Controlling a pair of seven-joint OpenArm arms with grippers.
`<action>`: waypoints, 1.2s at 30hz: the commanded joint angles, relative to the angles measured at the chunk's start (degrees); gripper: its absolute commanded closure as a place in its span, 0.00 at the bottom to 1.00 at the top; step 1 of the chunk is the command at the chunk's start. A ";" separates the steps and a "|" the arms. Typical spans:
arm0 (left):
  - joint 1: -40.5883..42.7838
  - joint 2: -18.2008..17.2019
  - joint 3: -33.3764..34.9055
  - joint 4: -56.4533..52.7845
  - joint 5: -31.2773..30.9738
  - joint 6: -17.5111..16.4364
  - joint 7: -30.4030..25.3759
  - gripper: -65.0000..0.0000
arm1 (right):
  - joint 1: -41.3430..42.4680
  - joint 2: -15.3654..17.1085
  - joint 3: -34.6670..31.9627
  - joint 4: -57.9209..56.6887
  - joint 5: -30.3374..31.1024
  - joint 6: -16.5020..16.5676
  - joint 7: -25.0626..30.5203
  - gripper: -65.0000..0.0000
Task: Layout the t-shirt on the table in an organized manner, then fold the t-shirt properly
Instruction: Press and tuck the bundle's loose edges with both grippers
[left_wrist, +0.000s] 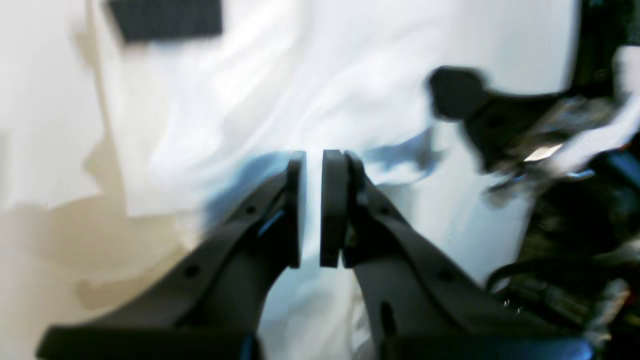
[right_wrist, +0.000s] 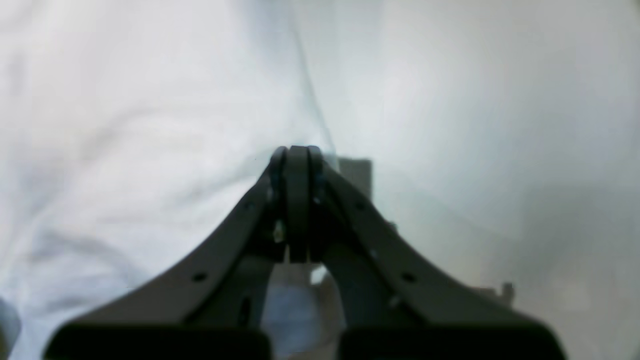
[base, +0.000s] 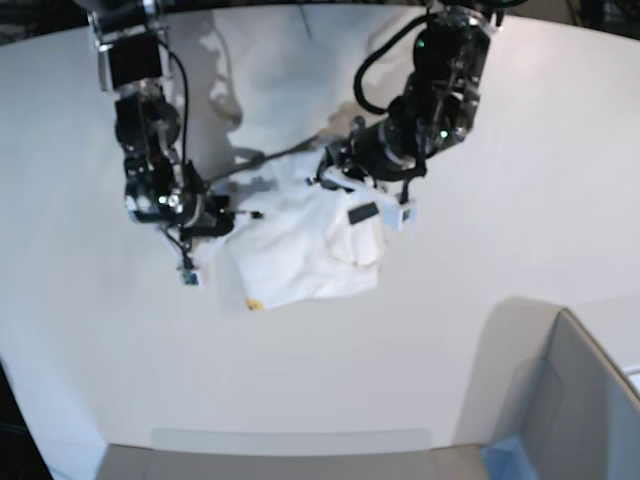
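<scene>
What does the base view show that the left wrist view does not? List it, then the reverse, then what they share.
Only the base view: the whole white table and a grey box with a blue corner.

Only the left wrist view: the left end effector from up close, its pads a narrow gap apart over the cloth.

Both: the crumpled white t-shirt with its black tag, and the right end effector.
</scene>
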 joint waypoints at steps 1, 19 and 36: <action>-0.54 -0.56 -0.25 -0.62 -0.06 -0.13 -0.66 0.92 | 1.25 0.28 0.23 0.28 0.05 0.06 0.41 1.00; -3.44 -3.72 -0.51 5.97 -0.24 -0.04 -1.19 0.93 | -4.11 0.55 0.14 21.03 8.05 0.41 0.41 1.00; -2.92 -3.81 -0.42 5.97 -0.24 -0.04 -1.19 0.93 | 18.92 -4.46 -16.56 -20.12 8.05 9.55 9.91 1.00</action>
